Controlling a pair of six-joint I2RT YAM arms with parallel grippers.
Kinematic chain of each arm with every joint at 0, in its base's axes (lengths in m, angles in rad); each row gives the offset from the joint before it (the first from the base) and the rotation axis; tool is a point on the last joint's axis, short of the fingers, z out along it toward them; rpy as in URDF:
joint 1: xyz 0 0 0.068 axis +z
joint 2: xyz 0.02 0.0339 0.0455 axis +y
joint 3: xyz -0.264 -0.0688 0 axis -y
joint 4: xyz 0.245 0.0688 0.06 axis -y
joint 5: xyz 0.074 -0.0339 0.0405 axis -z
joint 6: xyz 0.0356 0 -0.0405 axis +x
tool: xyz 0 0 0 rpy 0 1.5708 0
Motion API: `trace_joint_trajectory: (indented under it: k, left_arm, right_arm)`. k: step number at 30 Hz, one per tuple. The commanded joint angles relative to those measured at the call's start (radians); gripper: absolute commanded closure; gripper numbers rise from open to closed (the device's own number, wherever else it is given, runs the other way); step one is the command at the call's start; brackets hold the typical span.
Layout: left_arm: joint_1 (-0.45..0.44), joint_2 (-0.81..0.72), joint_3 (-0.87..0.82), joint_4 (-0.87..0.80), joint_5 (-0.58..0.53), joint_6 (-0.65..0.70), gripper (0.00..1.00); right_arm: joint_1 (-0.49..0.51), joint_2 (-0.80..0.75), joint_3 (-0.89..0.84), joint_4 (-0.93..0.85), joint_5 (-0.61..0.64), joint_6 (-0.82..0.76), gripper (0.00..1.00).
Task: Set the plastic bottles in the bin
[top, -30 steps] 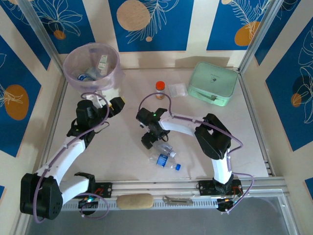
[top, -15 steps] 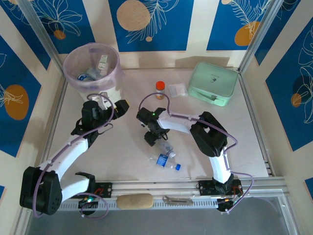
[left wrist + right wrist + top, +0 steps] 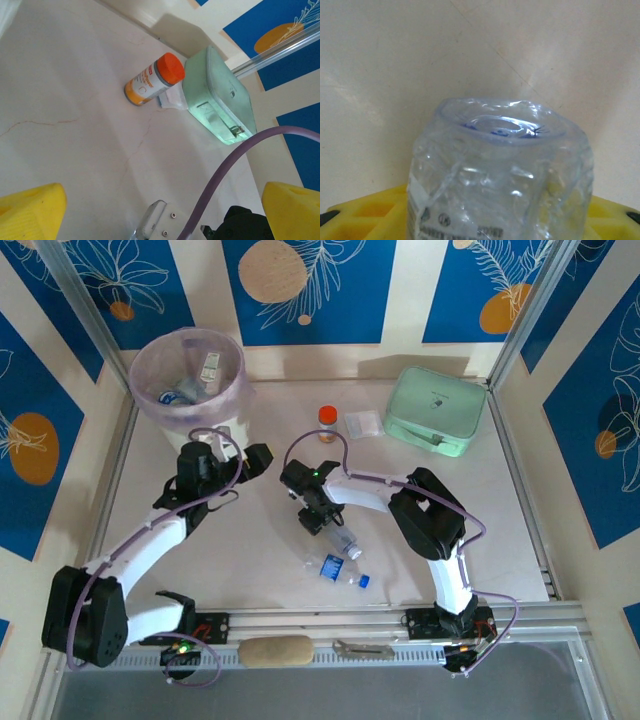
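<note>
The right end effector (image 3: 313, 518) is closing, not yet clamped on a clear bottle (image 3: 342, 540) lying on the surface (image 3: 250, 550) nearer than the jar (image 3: 327, 423); a second bottle (image 3: 338, 570) lies nearer still. Bin (image 3: 190, 375) left of the jar, green case (image 3: 435, 410) right. Left end effector (image 3: 252, 458) spread apart. The first bottle's cap end is hard to make out; its length runs diagonally, toward the near right.

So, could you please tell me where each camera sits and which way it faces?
Top external: above, behind the bases, looking down at the table; both arms, left gripper, right gripper at a bottle.
Left wrist: left arm, facing jar and green box; own yellow fingers.
Right wrist: right arm, close on that bottle; own yellow fingers.
Shared: top and left wrist show the jar.
</note>
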Motion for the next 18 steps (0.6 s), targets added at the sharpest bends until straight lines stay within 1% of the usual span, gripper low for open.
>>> trace_joint_trajectory:
  k: [1,4,9,14,18]
  left_arm:
    - [-0.021,0.017,0.045,0.028,0.008,0.016,0.00]
    - [-0.034,0.031,0.054,0.023,0.009,0.027,0.00]
    - [-0.052,0.053,0.061,0.031,0.008,0.031,0.00]
    - [-0.075,0.090,0.072,0.051,0.025,0.027,0.00]
    - [-0.109,0.128,0.084,0.072,0.050,0.020,0.00]
  right_arm:
    - [-0.015,-0.016,-0.038,0.023,0.058,-0.028,0.45]
    - [-0.041,-0.050,-0.044,0.032,0.039,-0.011,0.46]
    - [-0.107,-0.138,-0.054,0.067,-0.002,0.077,0.49]
    - [-0.210,-0.219,-0.063,0.109,-0.026,0.255,0.50]
    - [-0.288,-0.310,-0.087,0.176,-0.102,0.378,0.50]
